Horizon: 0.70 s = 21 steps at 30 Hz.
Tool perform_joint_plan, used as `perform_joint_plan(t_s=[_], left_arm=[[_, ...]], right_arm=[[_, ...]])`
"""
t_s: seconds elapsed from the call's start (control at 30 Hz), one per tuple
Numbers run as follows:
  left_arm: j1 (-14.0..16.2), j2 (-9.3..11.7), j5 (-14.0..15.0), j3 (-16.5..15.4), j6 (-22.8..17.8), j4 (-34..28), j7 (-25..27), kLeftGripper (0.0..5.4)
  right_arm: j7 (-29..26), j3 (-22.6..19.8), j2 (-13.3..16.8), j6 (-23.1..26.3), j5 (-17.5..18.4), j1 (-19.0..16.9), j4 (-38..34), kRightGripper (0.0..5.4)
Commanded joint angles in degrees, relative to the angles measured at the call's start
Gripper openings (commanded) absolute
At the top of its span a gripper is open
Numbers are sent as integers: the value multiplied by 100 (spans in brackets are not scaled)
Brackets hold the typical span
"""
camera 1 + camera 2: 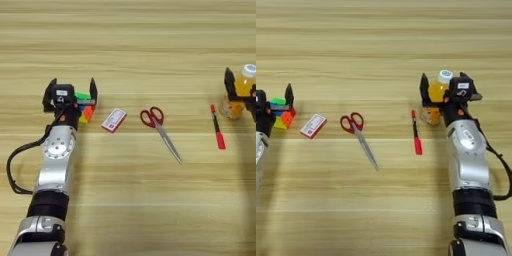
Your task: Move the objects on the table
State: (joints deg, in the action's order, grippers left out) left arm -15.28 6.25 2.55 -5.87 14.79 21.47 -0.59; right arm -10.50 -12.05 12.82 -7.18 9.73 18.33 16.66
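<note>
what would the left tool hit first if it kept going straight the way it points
Probably nothing in view: the left tool points level, open, with the cube below it, though height above it is unclear.

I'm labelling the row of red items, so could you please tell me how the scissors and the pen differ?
The scissors have red loop handles and bare metal blades; the pen is a plain red stick. The scissors lie slanted, blades pointing toward the near right; the pen lies nearly straight front to back. The scissors sit mid-table, the pen further right beside the bottle. Both lie flat, untouched by either gripper.
</note>
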Motion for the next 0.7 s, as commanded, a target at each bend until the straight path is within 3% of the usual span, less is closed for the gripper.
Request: perform_joint_plan(t_s=[0.03,0.27,0.7], left_arm=[[-70,-11,-68,22,14,58,2,540],[-79,-8,-68,23,12,69,3,540],[-62,-9,-66,20,10,54,-2,540]], right_arm=[[-28,-84,72,-63,52,229,296,536],[-71,-181,112,-232,77,465,896,536],[-126,-215,123,-362,116,603,1265,536]])
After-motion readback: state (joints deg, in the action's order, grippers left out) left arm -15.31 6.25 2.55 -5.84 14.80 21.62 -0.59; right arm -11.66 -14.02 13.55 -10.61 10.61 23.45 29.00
